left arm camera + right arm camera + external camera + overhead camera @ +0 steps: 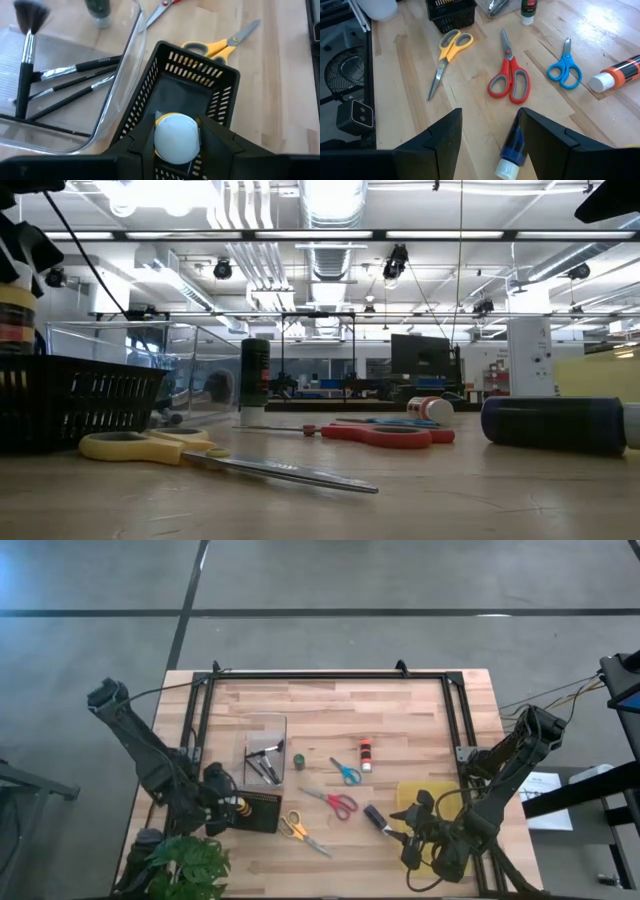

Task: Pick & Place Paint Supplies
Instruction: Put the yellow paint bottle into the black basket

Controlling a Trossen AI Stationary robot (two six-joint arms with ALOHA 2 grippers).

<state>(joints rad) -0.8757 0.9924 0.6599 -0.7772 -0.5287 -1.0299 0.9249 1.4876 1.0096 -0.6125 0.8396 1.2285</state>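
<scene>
Your left hand (176, 142) pinches a white-capped pot (175, 139) above the black basket (192, 85); yellow scissors (220, 46) lie at one o'clock.

The lower part of the white-capped pot (175, 139) held in the left claw (176, 145) is partly hidden by the fingers (222, 142), but it can be seen to be yellow with black bands. The floor of the black basket (200, 82) is partly covered by that pot. In the low view, the basket is cut off by the frame's edge. The blue tube (514, 145) is partly screened by the right claw (492, 137).
</scene>
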